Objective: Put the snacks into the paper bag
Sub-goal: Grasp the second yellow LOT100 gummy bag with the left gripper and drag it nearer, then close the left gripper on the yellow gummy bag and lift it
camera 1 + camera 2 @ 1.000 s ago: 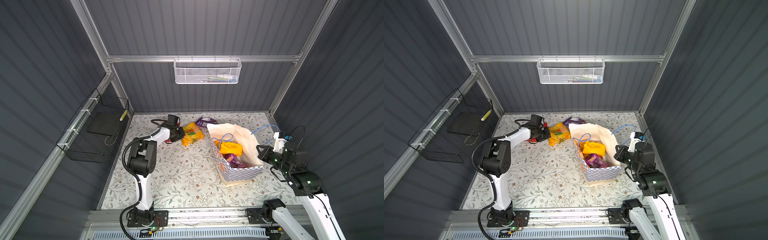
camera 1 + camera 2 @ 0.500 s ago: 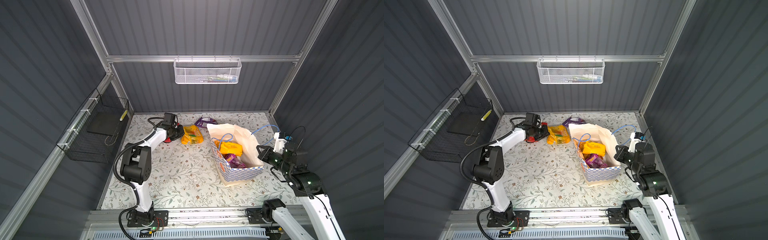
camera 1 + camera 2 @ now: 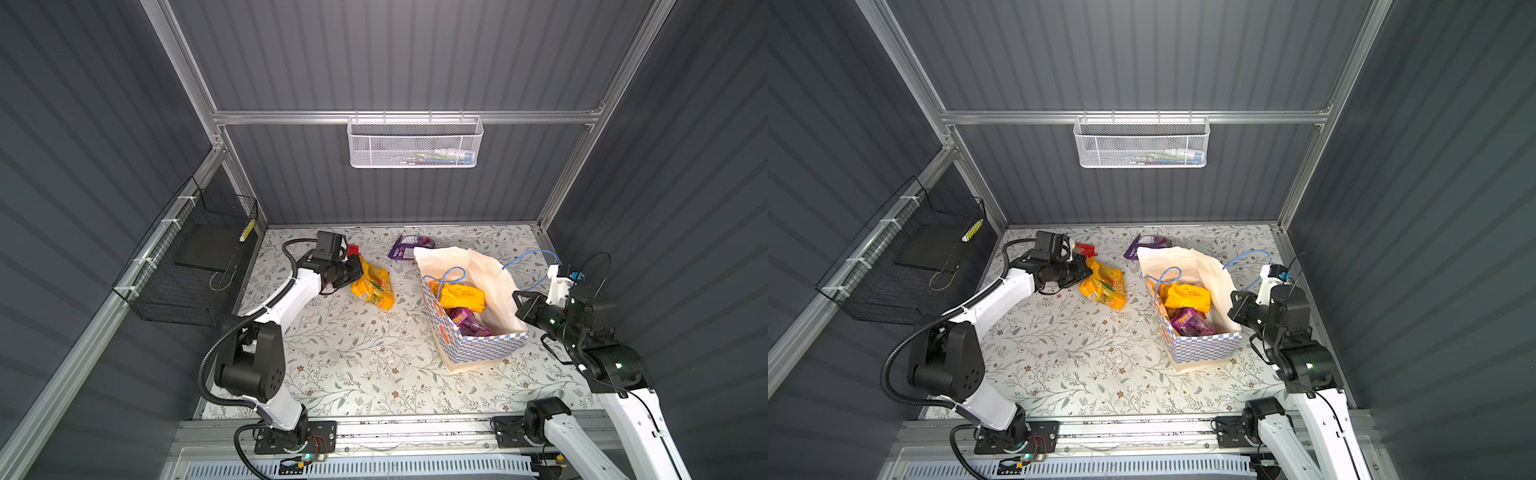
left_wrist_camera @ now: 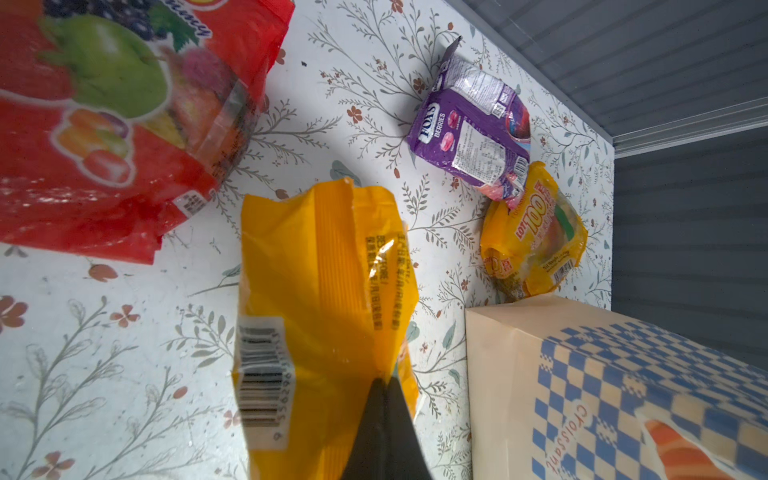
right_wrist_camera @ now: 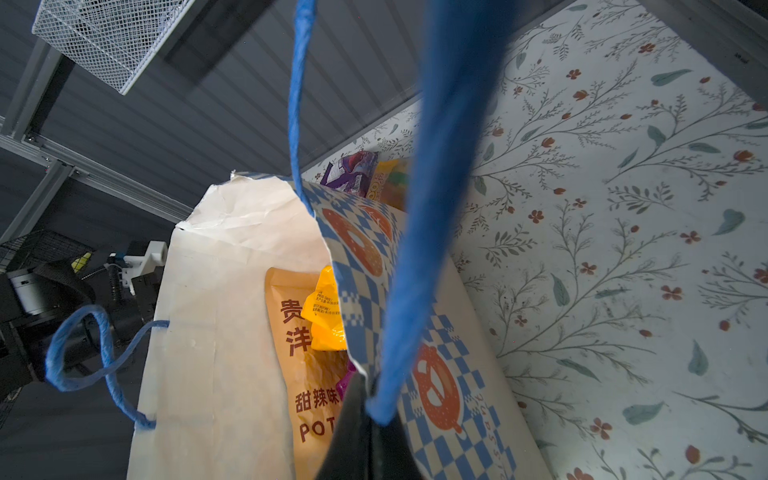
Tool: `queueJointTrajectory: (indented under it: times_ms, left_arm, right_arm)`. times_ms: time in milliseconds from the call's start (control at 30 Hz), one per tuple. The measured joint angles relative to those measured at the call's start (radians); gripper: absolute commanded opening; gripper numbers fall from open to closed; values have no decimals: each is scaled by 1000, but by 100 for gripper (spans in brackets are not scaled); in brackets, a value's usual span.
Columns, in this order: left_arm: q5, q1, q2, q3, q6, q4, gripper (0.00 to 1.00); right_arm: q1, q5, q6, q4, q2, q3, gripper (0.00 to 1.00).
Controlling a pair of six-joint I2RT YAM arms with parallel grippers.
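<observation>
Counting what sits inside, we judge the job roughly half done. The paper bag point(image 3: 482, 347) stands open on the right of the worktop point(image 3: 353, 353). Within it we see at least three snacks: a yellow packet point(image 3: 461, 297), a purple packet point(image 3: 467, 323) and a pale-orange pouch point(image 5: 297, 353) with Chinese characters.

Our right tool point(image 5: 368, 395) is pinched together on the bag's rim, right where a blue cord handle point(image 5: 436, 208) is fixed. We take this to be holding the mouth open. Our left tool point(image 4: 384, 382) is clamped on one end of a yellow-orange packet point(image 4: 320, 291), left of the bag and apart from it. Whether that packet is clear of the worktop we cannot tell.

Three more lie outside: a red packet point(image 4: 104, 124) beside the left tool, a berries packet point(image 4: 469, 137) near the back wall, and a small translucent packet point(image 4: 536, 232) against it, just behind the bag. So four packets are left to go in, the gripped one likely first.
</observation>
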Motion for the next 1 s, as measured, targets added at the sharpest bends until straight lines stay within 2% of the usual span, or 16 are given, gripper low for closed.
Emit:
queueJointTrajectory:
  times_ms: [300, 333, 433, 467, 500, 667, 833, 1000]
  left_arm:
    - [0, 0, -201, -8, 15, -10, 0]
    - [-8, 0, -206, -4, 19, -18, 10]
    - [-48, 0, -200, 8, 44, -68, 71]
    - [-65, -1, -198, 8, 47, -88, 82]
    - [-84, -1, -198, -1, 49, -103, 97]
    - [-184, -1, -271, -172, 4, -128, 100]
    - [-260, -1, -385, -332, -120, -145, 100]
    - [-291, -1, -303, -333, -243, -169, 100]
  right_arm:
    - [-1, -16, 3, 7, 6, 0, 0]
    - [-1, -18, 3, 7, 7, 0, 0]
    - [-1, -23, 4, 11, 7, 0, 0]
    - [-1, -24, 5, 11, 7, 0, 0]
    - [-1, -25, 5, 12, 7, 0, 0]
    - [-1, -25, 5, 12, 3, 0, 0]
    - [-1, -27, 7, 22, 0, -11, 0]
    - [-1, -30, 10, 31, 0, -17, 0]
